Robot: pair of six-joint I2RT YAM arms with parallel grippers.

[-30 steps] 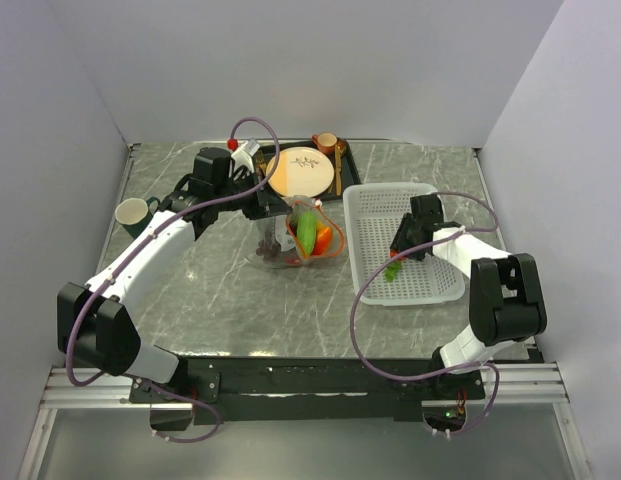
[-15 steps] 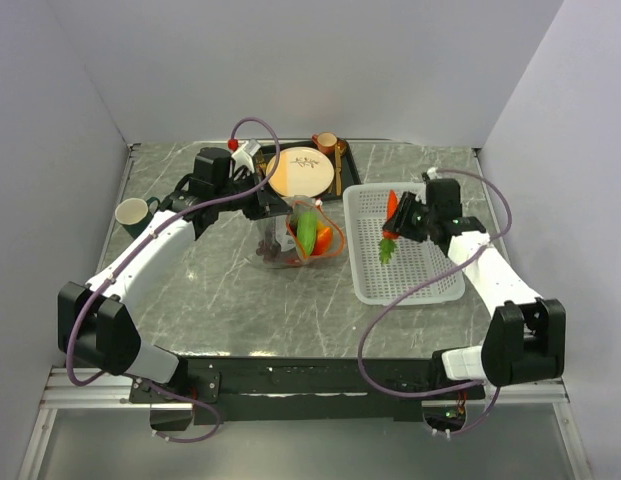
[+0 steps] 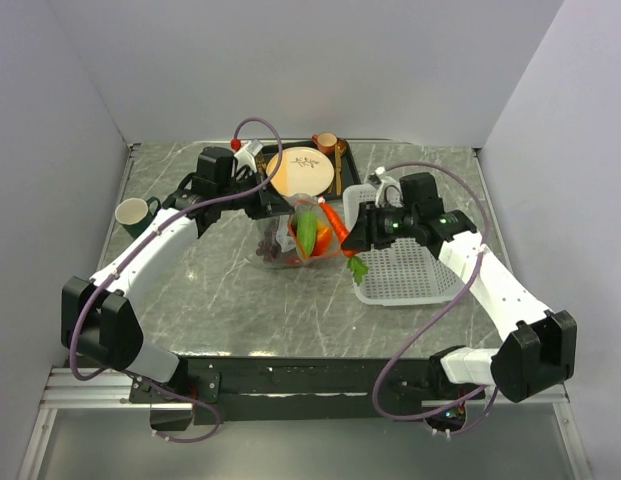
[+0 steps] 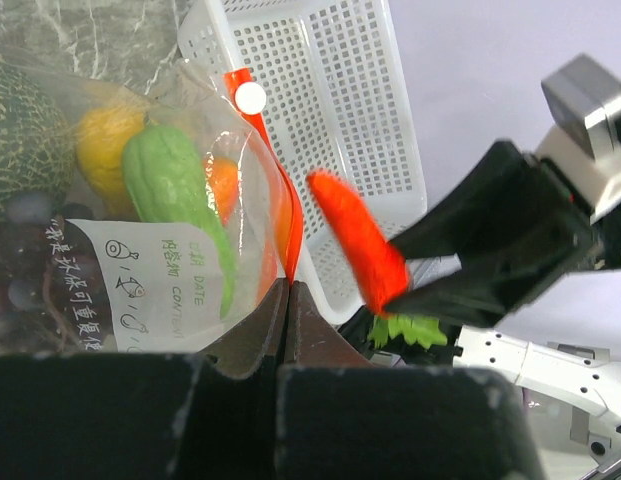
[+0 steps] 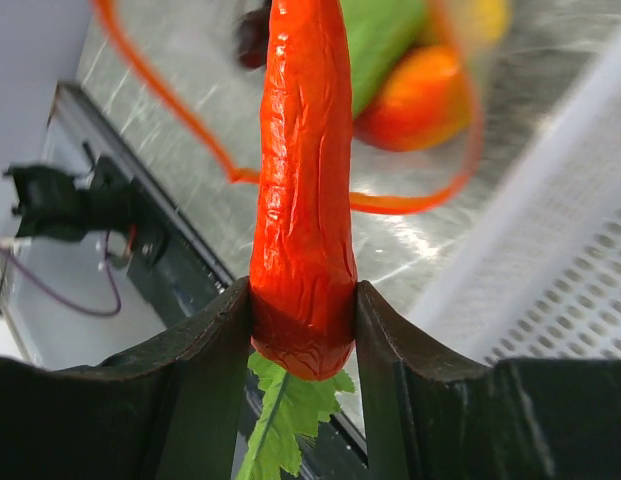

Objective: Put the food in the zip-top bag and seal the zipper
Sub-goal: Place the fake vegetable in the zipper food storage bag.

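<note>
The clear zip-top bag (image 3: 295,238) stands in the middle of the table, its mouth rimmed by the orange-red zipper (image 4: 273,185). My left gripper (image 4: 287,292) is shut on the zipper strip and holds the mouth up. Inside show the green melon (image 4: 25,135), yellow pear (image 4: 105,145), green cucumber (image 4: 175,190), an orange-red piece (image 5: 420,100) and dark grapes (image 4: 30,290). My right gripper (image 5: 303,300) is shut on the orange-red carrot (image 5: 302,190), green leaves hanging below, and holds it just right of the bag's mouth (image 3: 338,228).
The white mesh basket (image 3: 415,265) lies right of the bag, under my right arm. A black tray with a round plate (image 3: 300,172) and a small cup (image 3: 326,143) stands behind the bag. A dark green mug (image 3: 133,213) sits at the left.
My right gripper has lifted the carrot out of the basket and carried it left to the bag's mouth. The left gripper has kept its hold on the zipper.
</note>
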